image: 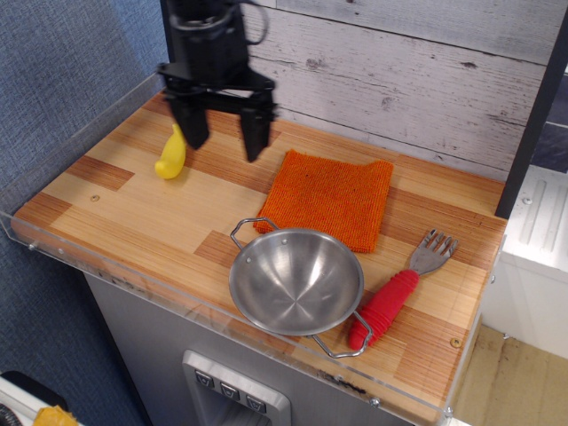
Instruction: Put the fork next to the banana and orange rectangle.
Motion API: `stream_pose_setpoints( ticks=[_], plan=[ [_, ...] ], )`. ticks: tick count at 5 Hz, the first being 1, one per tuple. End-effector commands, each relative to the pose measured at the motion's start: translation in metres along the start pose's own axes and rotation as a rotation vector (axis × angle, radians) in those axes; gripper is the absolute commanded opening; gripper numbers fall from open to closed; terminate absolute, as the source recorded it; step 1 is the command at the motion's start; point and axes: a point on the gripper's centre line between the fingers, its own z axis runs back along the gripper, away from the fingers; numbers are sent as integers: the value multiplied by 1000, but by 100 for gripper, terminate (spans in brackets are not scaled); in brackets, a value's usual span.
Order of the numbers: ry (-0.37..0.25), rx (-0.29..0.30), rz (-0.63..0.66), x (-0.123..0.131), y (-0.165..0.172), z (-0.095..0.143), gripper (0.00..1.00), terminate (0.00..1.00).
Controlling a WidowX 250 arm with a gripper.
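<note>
The fork [398,289], grey tines and ribbed red handle, lies at the front right of the wooden counter, just right of the steel bowl. The yellow banana [170,156] lies at the back left. The orange cloth [328,197] lies flat in the middle back. My black gripper [224,139] hangs open and empty above the counter, between the banana and the cloth, one finger partly in front of the banana's top. It is far from the fork.
A steel bowl [296,280] with two wire handles stands at the front centre, touching the cloth's front edge. A clear plastic lip [133,282] runs along the counter's front and left. A grey plank wall [399,80] stands behind.
</note>
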Motion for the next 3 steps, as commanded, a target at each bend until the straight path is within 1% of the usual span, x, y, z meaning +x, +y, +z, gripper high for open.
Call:
stream_pose_setpoints(
  ticks=[1, 2, 3],
  plan=[
    [-93, -34, -175, -2, -74, 20, 100, 0],
    [-92, -30, -204, -4, -97, 10, 100, 0],
    [-64, -44, -204, -5, -116, -6, 100, 0]
  ],
)
